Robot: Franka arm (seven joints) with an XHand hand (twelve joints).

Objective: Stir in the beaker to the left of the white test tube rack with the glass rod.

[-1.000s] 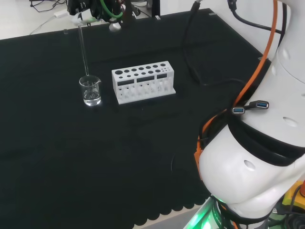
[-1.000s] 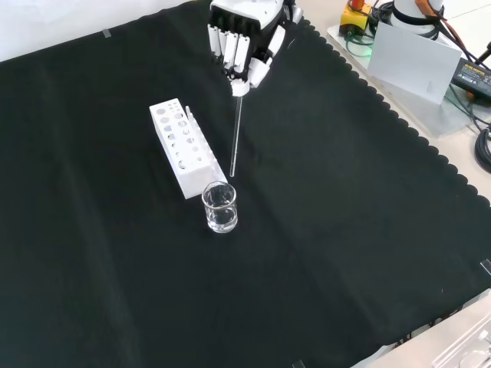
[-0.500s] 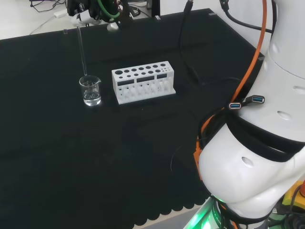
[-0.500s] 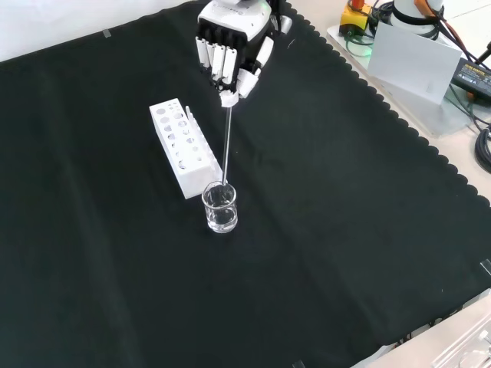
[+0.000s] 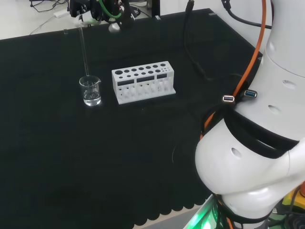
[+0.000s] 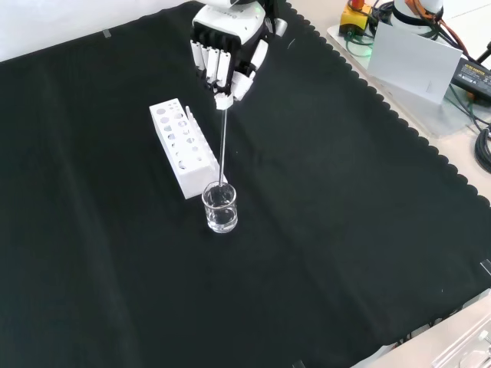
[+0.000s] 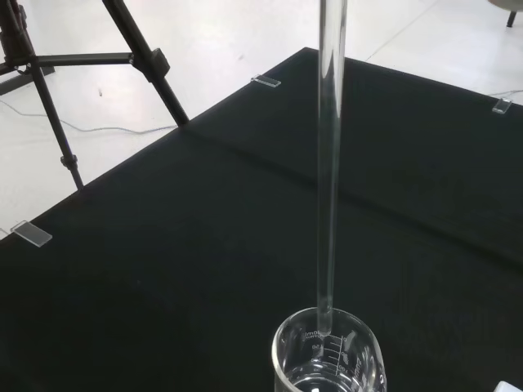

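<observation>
A small clear beaker (image 5: 90, 90) (image 6: 220, 208) (image 7: 328, 357) with a little clear liquid stands on the black cloth, left of the white test tube rack (image 5: 143, 81) (image 6: 182, 145) in the head view. The hand (image 6: 225, 42) (image 5: 95, 10) hangs above it, its fingers curled round the top of a long glass rod (image 6: 222, 146) (image 5: 83, 50) (image 7: 329, 163). The rod hangs nearly upright. Its lower tip is at the beaker's rim, just inside the mouth in the wrist view, above the liquid.
A black tripod (image 7: 98, 57) stands on the floor beyond the cloth's edge. Grey boxes and cables (image 6: 414, 46) lie off the cloth at the front view's top right. The arm's white links (image 5: 257, 157) fill the head view's right.
The hand has carried the rod toward the rack side in the front view and lowered it; the tip, earlier beside and above the beaker, now sits at its mouth.
</observation>
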